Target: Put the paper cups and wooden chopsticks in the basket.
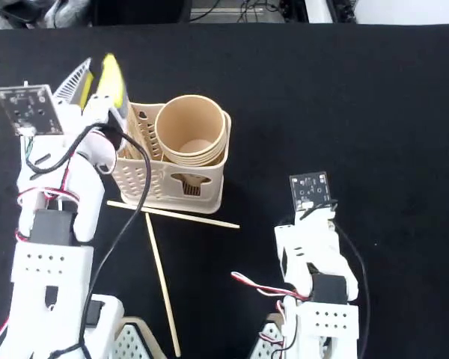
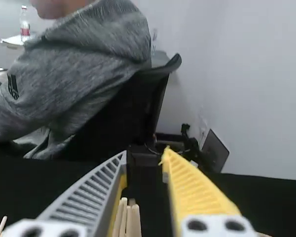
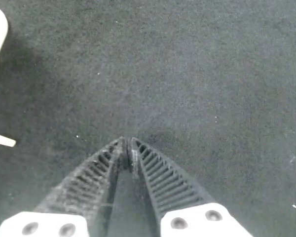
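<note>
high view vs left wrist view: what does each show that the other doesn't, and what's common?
High view adds: basket holding stacked paper cups, two wooden chopsticks loose on the table near it, the right arm. Left wrist view adds: chopstick tips close by the left end effector, an office chair and wall behind. Both: the open left end effector and black table.

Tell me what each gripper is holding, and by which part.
Nothing is clamped. The right gripper is shut on nothing; wooden chopstick ends sit between the left gripper's open fingers, by the grey one.
</note>
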`<state>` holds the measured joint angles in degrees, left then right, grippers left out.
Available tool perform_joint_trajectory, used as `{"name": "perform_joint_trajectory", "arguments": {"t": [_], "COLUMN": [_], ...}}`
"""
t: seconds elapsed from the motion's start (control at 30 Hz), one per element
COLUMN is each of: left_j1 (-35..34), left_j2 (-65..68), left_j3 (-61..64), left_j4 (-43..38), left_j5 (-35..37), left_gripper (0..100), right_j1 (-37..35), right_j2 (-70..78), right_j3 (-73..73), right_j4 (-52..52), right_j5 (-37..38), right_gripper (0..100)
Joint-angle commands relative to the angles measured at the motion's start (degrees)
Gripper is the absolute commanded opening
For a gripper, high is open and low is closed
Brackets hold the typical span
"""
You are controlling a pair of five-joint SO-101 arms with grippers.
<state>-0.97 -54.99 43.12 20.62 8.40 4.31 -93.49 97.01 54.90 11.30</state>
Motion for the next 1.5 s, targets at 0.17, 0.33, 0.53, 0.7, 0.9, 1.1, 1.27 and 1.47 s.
{"name": "perform_joint_trajectory", "arguments": {"t": [0.17, 0.33, 0.53, 0.7, 0.9, 1.1, 1.27, 1.47], "left_j1": [-0.6, -18.5, -36.9, -48.3, -54.8, -57.1, -57.5, -56.8], "left_j2": [-3.3, 0.1, 19.0, 37.7, 56.0, 72.0, 85.9, 102.4], "left_j3": [-27.0, -37.1, -32.2, -35.1, -42.2, -51.6, -66.7, -91.0], "left_j4": [38.1, 49.8, 48.9, 42.8, 34.9, 28.8, 29.9, 40.5], "left_j5": [0.1, -3.1, -11.6, -14.6, -17.4, -18.4, -14.6, -14.0], "left_gripper": [24, 24, 24, 24, 24, 24, 24, 23], "right_j1": [0.9, 0.9, 0.9, 0.9, 0.9, 0.9, 0.9, 0.9], "right_j2": [-0.5, -0.5, -0.5, -0.5, -0.5, -0.5, -0.5, -0.5], "right_j3": [-0.5, -0.4, -0.4, -0.4, -0.4, -0.3, -0.3, -0.3], "right_j4": [-0.8, -0.8, -0.8, -0.8, -0.8, -0.8, -0.8, -0.8], "right_j5": [-0.2, -0.2, -0.2, -0.2, -0.2, -0.2, -0.2, -0.2], "right_gripper": [1.5, 1.5, 1.5, 1.5, 1.5, 1.5, 1.5, 1.5]}}
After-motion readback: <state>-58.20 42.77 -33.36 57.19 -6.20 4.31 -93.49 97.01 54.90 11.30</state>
